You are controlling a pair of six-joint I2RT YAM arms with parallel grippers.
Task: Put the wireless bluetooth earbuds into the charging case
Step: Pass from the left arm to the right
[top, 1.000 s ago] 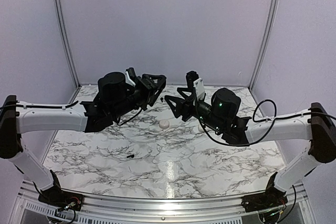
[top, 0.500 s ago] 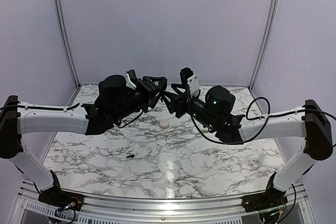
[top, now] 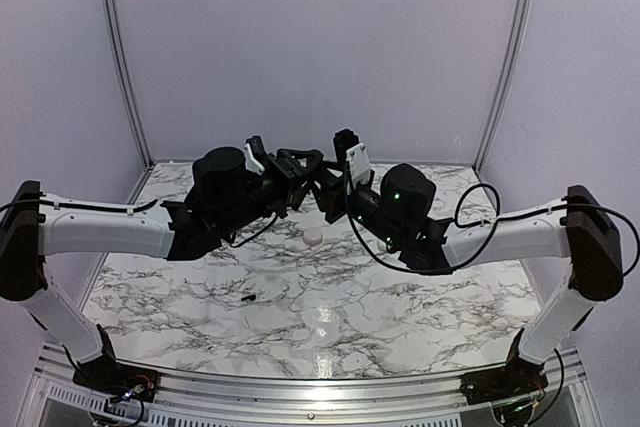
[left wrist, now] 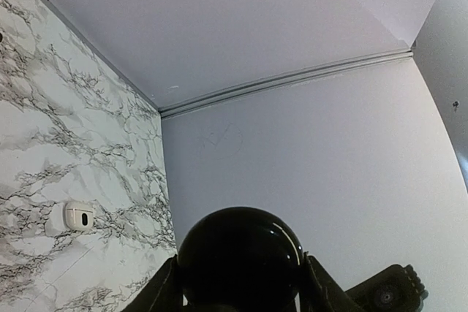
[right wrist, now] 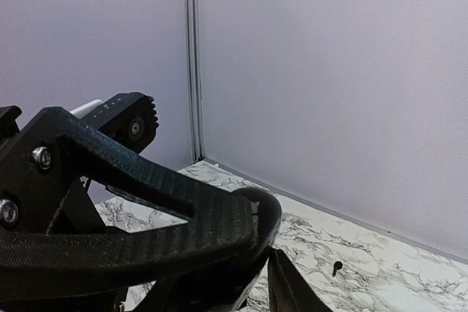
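Note:
A cream-white piece lies on the marble table, below both grippers. One tiny black earbud [top: 247, 298] rests on the table nearer the front left. Another small dark stub, an earbud [right wrist: 336, 267], lies near the back wall. My left gripper [top: 295, 169] [left wrist: 240, 272] is raised above the table and shut on the glossy black round charging case. My right gripper [top: 325, 187] [right wrist: 245, 286] meets it head-on. One of its fingers [right wrist: 284, 286] touches the case's edge [right wrist: 269, 213]; the other is hidden behind the left gripper's finger.
A bright white squarish piece with a dark spot [left wrist: 78, 215] lies on the marble table [top: 400, 307] towards the back. Pale walls [top: 320, 47] close in the back and sides. Both arms span the middle of the table at mid height.
My right arm has swung left until its gripper meets the left gripper, and its jaws have narrowed round the charging case's edge. The left gripper has kept hold of the case and barely moved.

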